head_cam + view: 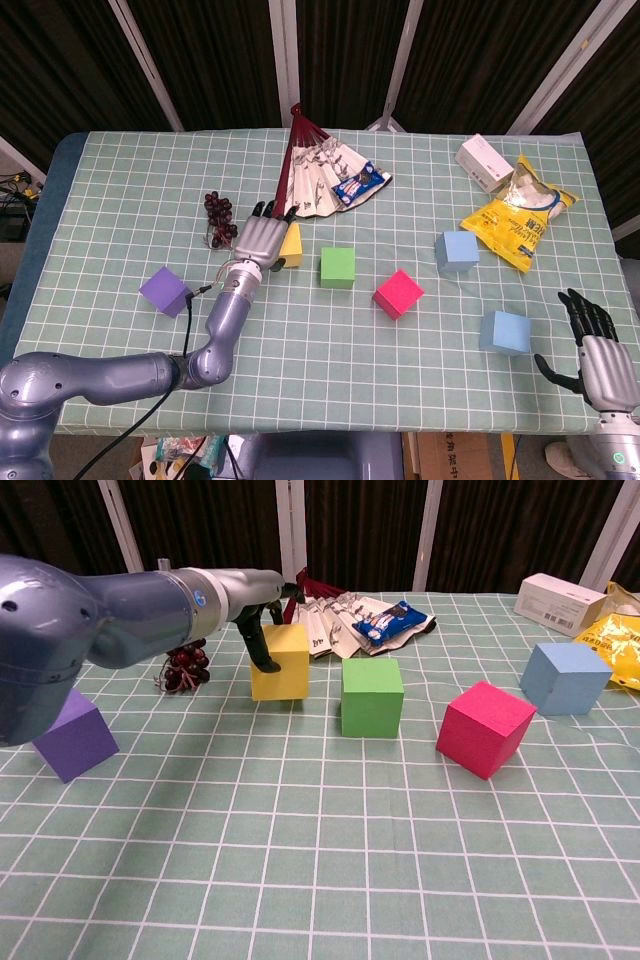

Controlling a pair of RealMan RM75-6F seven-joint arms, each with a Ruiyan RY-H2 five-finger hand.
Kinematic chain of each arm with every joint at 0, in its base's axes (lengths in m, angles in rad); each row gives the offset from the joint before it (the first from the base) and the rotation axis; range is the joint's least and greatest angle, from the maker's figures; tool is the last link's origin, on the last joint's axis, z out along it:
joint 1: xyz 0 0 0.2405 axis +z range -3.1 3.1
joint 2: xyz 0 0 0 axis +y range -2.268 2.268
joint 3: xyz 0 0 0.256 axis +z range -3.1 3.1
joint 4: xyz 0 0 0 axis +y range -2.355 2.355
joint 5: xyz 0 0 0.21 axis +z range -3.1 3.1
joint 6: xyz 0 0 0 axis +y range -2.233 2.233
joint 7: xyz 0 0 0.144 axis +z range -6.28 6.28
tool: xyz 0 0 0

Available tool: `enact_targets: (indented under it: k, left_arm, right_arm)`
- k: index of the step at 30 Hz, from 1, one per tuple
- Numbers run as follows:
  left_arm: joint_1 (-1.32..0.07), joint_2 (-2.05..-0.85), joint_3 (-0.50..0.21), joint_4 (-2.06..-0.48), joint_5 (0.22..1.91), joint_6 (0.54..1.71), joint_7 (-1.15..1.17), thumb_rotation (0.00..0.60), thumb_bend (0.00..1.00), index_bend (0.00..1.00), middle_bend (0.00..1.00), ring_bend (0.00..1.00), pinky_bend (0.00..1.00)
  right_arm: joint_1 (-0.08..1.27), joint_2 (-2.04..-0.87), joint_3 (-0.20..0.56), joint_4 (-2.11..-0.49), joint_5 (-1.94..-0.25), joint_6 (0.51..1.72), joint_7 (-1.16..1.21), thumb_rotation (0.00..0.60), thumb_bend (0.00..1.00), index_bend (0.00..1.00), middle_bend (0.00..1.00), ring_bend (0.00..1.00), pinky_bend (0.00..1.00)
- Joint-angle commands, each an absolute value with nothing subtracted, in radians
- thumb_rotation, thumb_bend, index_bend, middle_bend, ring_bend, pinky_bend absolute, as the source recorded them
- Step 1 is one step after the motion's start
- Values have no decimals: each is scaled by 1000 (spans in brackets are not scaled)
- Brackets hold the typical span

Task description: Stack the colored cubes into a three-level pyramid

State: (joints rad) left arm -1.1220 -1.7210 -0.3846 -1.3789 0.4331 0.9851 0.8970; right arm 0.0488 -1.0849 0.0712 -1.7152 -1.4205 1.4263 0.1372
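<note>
Left hand (260,242) wraps the yellow foam cube (279,661) over the green checked tablecloth (120,220): fingers over its top and far side, thumb down its front face. Cube is held just off the cloth, just left of the green cube (338,267). Magenta cube (398,293) is right of green and rotated. Purple cube (164,291) lies well left, near the arm. Two light blue cubes: one (456,251) beside the yellow snack bag (518,220), one (504,332) near the right hand (596,354). Right hand hangs at the table edge, fingers spread, nothing in it. Nothing stacked.
</note>
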Motion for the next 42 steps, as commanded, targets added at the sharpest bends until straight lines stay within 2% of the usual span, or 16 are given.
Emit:
enact_targets:
  k: [1,12,42]
  left_arm:
    - [-1110,-1700,-356,-1388,465,951,871,600,421,0,316,16,0]
    - [-1101,-1704,-312,-1343,608,883,733,600,421,0,316,16,0]
    - [-1139,-1751,-266,-1329,604,913,714,600,421,0,317,16,0]
  right_arm:
    - [49,-1085,71,-1715,-1420,1425,137,600,300,0,0,0,0]
    - [51,-1085,74,-1716,-1414,1422,137,600,300,0,0,0,0]
    - [50,-1082,74,-1715,-1416,1422,144,600,300,0,0,0,0]
